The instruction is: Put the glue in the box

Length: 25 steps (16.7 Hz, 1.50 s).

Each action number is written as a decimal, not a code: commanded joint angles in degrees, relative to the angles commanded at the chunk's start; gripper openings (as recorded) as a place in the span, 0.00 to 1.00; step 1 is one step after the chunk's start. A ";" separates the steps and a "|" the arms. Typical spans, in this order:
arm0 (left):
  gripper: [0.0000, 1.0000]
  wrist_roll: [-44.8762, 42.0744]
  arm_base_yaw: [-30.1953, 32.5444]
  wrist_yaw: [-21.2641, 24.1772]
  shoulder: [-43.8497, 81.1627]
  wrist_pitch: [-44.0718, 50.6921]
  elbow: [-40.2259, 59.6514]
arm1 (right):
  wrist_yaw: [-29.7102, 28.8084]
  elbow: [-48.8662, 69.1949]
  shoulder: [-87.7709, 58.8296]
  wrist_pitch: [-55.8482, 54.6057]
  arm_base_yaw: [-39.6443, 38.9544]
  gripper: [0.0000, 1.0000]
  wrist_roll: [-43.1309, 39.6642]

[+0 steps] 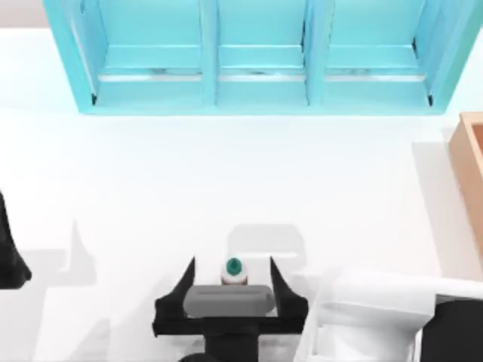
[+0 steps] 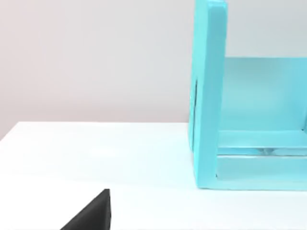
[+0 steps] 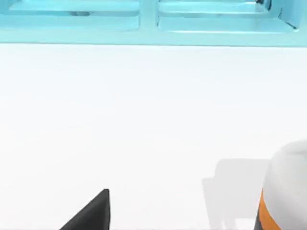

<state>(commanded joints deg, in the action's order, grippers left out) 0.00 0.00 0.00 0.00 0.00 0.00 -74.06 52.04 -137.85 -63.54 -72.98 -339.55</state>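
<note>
Right gripper (image 1: pixel 232 276) reaches in from the table's near edge, fingers spread apart, glue (image 1: pixel 234 271) upright between them, untouched. Box (image 1: pixel 469 175) far right of it. Left gripper (image 1: pixel 11 253) parked at left edge; can't tell its fingers.

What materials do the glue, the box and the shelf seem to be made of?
Glue: probably plastic, judging by its smooth white body and green cap.
Box: looks like matte wood, with thick tan walls; no grain visible.
Shelf: glossy turquoise, painted wood or plastic; reflections show on its floors.
</note>
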 joint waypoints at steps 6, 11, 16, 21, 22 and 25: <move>1.00 0.00 0.00 0.00 0.00 0.00 0.00 | 0.00 0.00 0.00 0.00 0.00 0.85 0.00; 1.00 0.00 0.00 0.00 0.00 0.00 0.00 | 0.00 0.00 0.00 0.00 0.00 0.47 0.00; 1.00 0.00 0.00 0.00 0.00 0.00 0.00 | 0.00 0.00 0.00 0.00 0.00 0.10 0.00; 1.00 0.00 0.00 0.00 0.00 0.00 0.00 | 0.00 0.00 0.00 0.00 0.00 0.00 0.00; 1.00 0.00 0.00 0.00 0.00 0.00 0.00 | 0.00 0.00 0.00 0.00 0.00 0.00 0.00; 1.00 0.00 0.00 0.00 0.00 0.00 0.00 | 0.00 0.00 0.00 0.00 0.00 0.00 0.00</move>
<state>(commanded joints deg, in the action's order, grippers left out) 0.00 0.00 0.00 0.00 0.00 0.00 -74.06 52.04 -137.85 -63.54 -72.98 -339.55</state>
